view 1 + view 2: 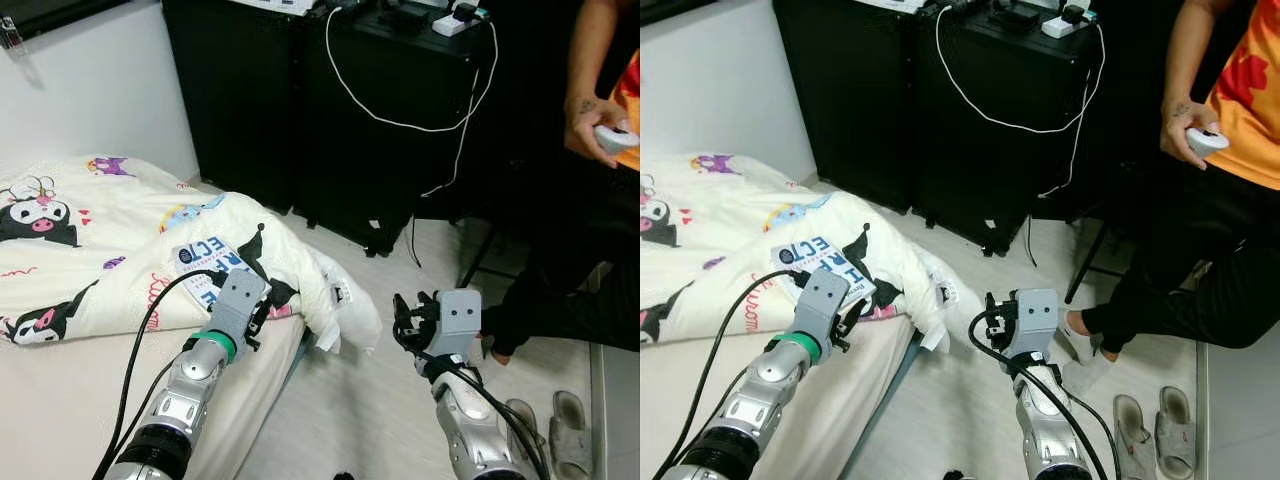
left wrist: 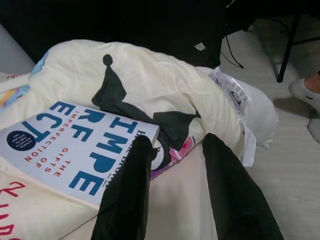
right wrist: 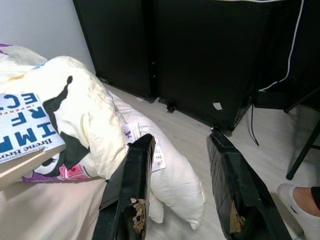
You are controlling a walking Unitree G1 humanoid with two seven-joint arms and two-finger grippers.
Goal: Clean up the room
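Left wrist view: the left gripper (image 2: pixel 175 160) hangs spread over the bed edge, one finger (image 2: pixel 131 190) right at the corner of the book (image 2: pixel 70 145), which lies on the cartoon quilt (image 1: pixel 90 240). The right gripper (image 3: pixel 180 160) is released too, empty, above the floor (image 1: pixel 970 410) by the quilt's drooping white end. A seated person's hand (image 1: pixel 592 128) holds a controller; slippers (image 1: pixel 1160 430) nearby
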